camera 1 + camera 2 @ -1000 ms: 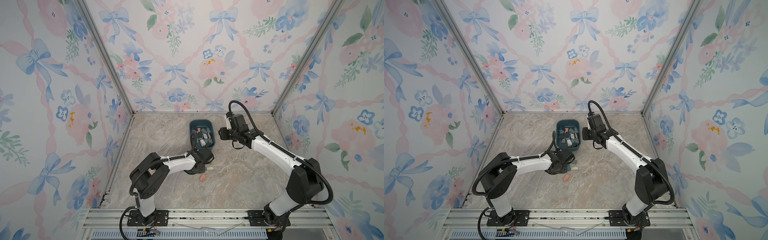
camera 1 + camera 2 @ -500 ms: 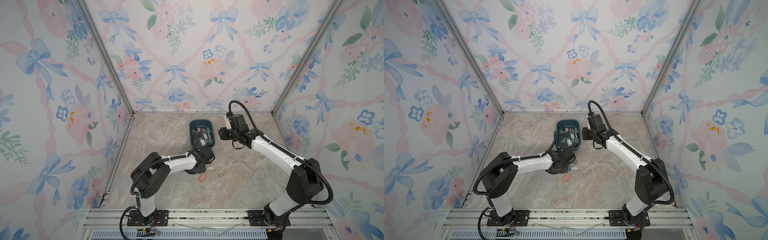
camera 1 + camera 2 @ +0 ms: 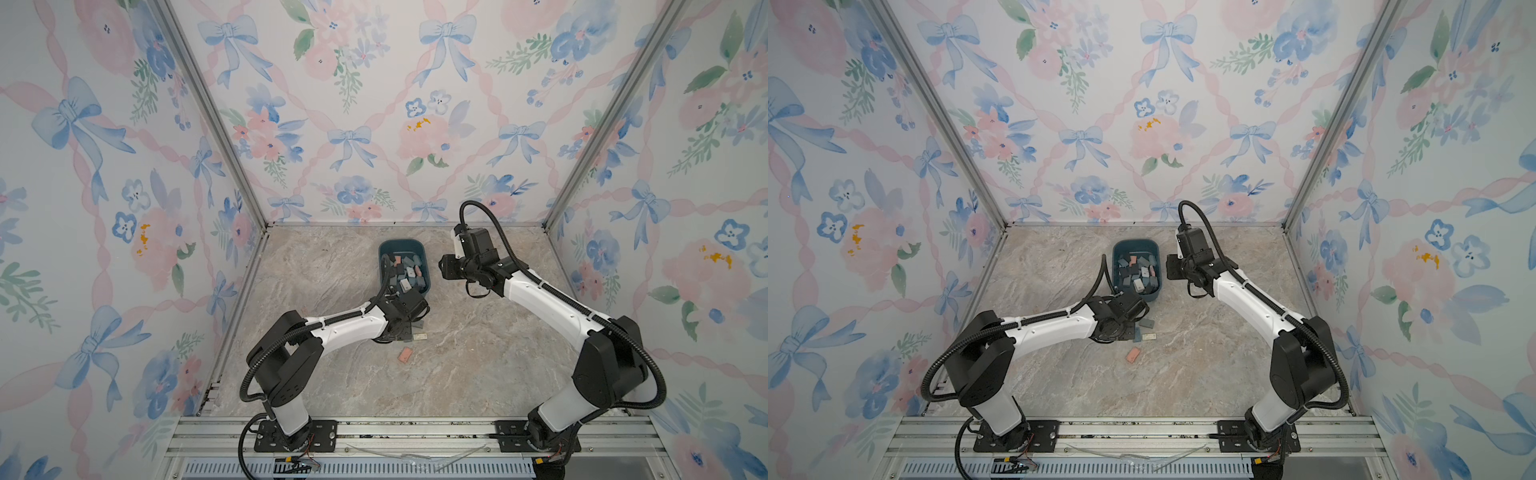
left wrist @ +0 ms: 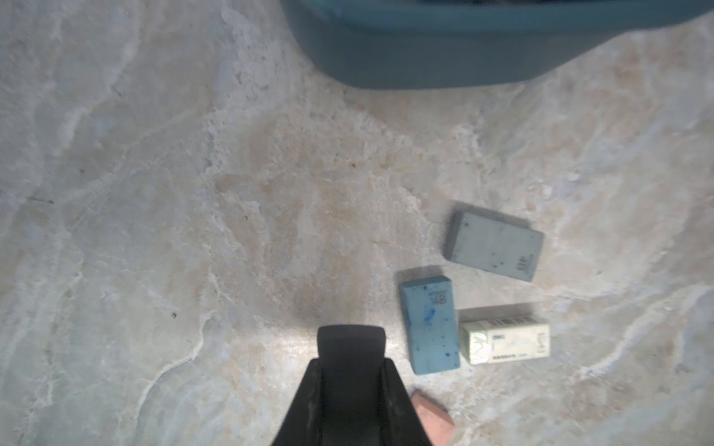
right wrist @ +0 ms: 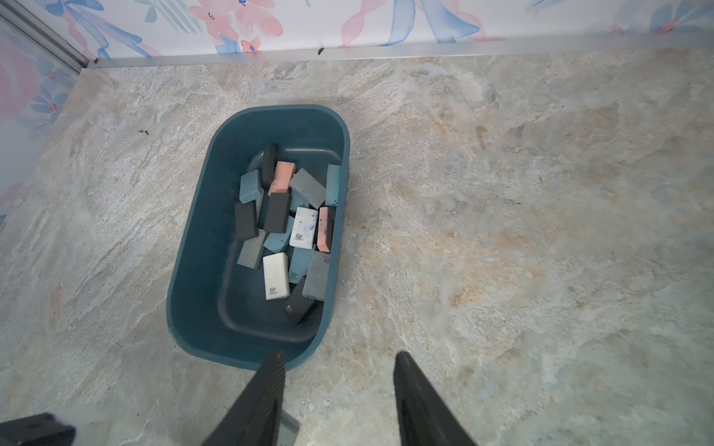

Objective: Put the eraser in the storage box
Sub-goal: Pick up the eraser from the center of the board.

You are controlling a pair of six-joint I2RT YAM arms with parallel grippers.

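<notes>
The left pincer (image 4: 351, 340) is closed on a black eraser just beside the blue eraser (image 4: 429, 324) on the worktop (image 4: 154, 193), lifting the black one. Behind, the storage box (image 5: 193, 270) is sitting near. The right pincer (image 5: 340, 355) is hovering beside it, jaws apart, leaving room.

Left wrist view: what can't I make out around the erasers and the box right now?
- pink eraser: partly behind the left tool and cut off by the bottom edge.
- storage box: blurred and cut off by the top edge; its inside is unseen here.
- white eraser: its print is too small to read.
- In both top views the left tool is mostly hidden under its own wrist.
</notes>
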